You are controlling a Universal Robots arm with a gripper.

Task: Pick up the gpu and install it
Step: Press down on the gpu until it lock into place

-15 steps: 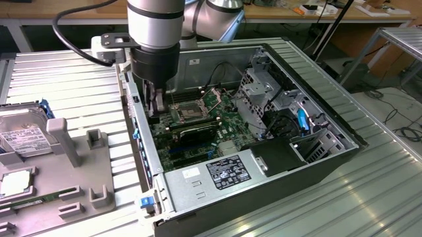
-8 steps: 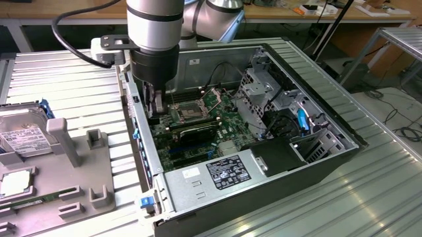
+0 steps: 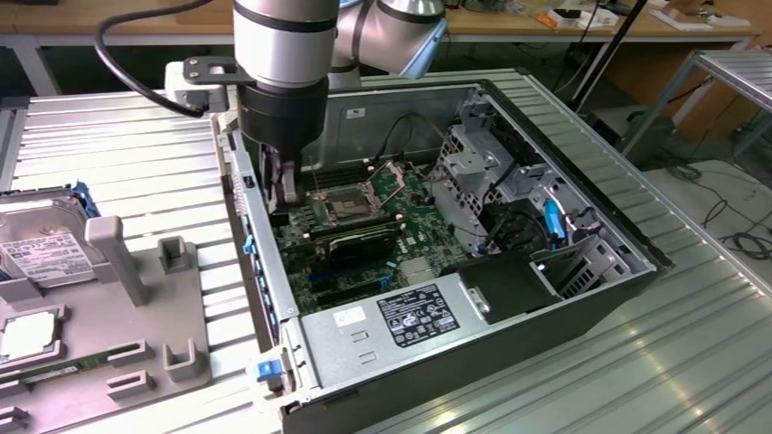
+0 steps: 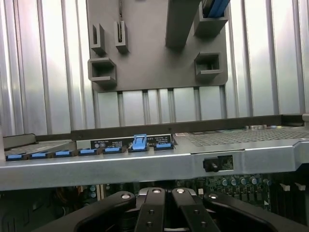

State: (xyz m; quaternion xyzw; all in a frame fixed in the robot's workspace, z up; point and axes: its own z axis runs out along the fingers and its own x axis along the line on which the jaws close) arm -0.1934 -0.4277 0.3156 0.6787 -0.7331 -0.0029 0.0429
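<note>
The open PC case lies on its side on the ribbed metal table. A dark flat card that I take for the gpu stands across the motherboard, just below the CPU socket. My gripper reaches down inside the case next to its rear wall, at the card's bracket end. Whether it touches the card I cannot tell. In the wrist view the black fingers are pressed together with nothing between them, so the gripper is shut. Ahead of them runs the case's rear edge with a row of blue slot latches, one latch raised.
A grey fixture tray sits at the exterior view's left, holding a hard drive, a CPU and a green memory stick. Inside the case are the power supply and the drive cage. A black cable hangs off the arm.
</note>
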